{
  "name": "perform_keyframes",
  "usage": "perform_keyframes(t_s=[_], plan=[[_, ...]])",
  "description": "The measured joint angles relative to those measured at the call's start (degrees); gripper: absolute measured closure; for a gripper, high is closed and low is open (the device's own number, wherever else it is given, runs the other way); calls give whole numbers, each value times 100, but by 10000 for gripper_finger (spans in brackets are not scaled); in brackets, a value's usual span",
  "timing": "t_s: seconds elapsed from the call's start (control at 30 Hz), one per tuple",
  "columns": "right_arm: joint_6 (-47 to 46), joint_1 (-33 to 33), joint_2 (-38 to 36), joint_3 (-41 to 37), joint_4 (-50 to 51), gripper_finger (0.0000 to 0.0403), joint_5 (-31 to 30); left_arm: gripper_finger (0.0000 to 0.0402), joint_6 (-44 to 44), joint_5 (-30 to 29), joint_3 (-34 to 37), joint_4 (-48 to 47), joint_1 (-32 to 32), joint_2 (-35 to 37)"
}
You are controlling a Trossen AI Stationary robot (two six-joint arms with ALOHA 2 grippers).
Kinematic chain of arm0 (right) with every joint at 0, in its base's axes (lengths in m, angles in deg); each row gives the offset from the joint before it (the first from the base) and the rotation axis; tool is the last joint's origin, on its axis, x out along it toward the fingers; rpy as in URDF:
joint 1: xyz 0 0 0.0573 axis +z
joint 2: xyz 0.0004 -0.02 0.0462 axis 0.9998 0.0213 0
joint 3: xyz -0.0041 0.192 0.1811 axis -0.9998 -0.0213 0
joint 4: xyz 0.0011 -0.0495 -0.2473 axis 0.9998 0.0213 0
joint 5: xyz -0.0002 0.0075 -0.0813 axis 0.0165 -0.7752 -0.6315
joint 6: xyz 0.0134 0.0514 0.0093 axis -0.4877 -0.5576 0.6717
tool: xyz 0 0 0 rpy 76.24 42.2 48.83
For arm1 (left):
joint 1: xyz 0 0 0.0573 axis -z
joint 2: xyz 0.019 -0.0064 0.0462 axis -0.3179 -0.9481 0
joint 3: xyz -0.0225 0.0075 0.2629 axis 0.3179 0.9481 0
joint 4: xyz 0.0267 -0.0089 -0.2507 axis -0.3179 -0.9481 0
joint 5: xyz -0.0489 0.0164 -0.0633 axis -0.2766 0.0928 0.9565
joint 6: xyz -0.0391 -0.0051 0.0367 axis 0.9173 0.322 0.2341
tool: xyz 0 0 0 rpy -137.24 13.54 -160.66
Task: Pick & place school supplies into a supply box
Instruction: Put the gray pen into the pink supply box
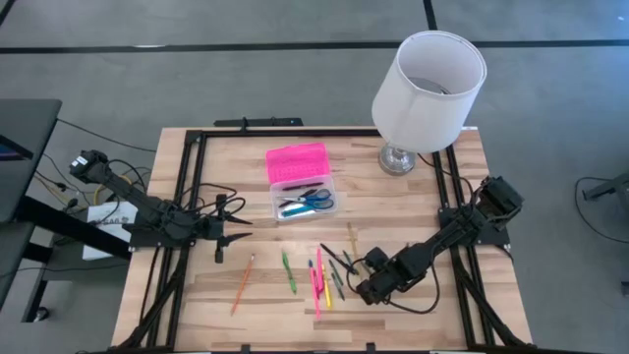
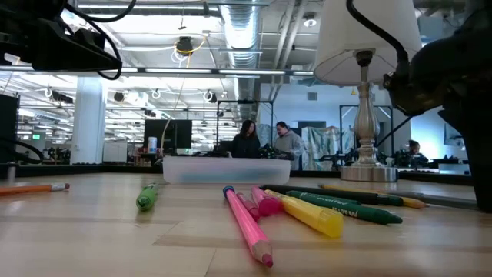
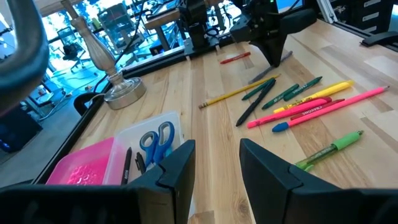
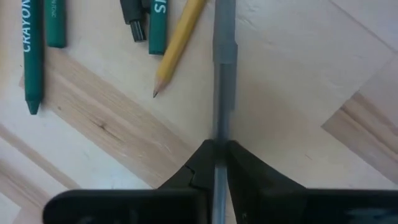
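The supply box's clear base (image 1: 304, 203) sits mid-table with blue-handled scissors (image 3: 155, 140) and dark pens inside. Its hot-pink lid (image 1: 297, 161) lies just beyond it. Loose supplies lie on the near half of the table: an orange pencil (image 1: 242, 283), a green pen (image 1: 289, 271), and pink and yellow markers (image 1: 320, 282). My right gripper (image 4: 219, 146) is down at the table on the right of this cluster (image 1: 366, 287), shut on a grey pen (image 4: 224, 43). My left gripper (image 3: 214, 165) is open and hovers left of the box (image 1: 221, 236). My right gripper pinches the grey pen (image 4: 219, 134) between its two fingertips, which point down at the table from above. The pen's barrel runs out ahead of the fingers close over the wood. The fingers hide whether its held end is off the table.
A lamp with a white shade (image 1: 429, 77) and a metal base (image 1: 397, 157) stands at the table's far right. A yellow pencil (image 4: 177, 43) and green crayons (image 4: 34, 56) lie close by the grey pen. A black frame (image 1: 187, 187) runs along the table's sides. People stand in the room beyond (image 2: 265, 142).
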Motion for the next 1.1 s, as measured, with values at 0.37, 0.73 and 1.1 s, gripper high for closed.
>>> perform_keyframes(t_s=[0.37, 0.73, 1.1], plan=[[-709, 111, 30, 192, 416, 398, -512, 280, -2, 0, 0, 0, 0, 0], [-1282, 107, 32, 208, 501, 392, -559, 280, -2, 0, 0, 0, 1, 0], [-1029, 98, 32, 194, 406, 373, -455, 280, -2, 0, 0, 0, 0, 0]])
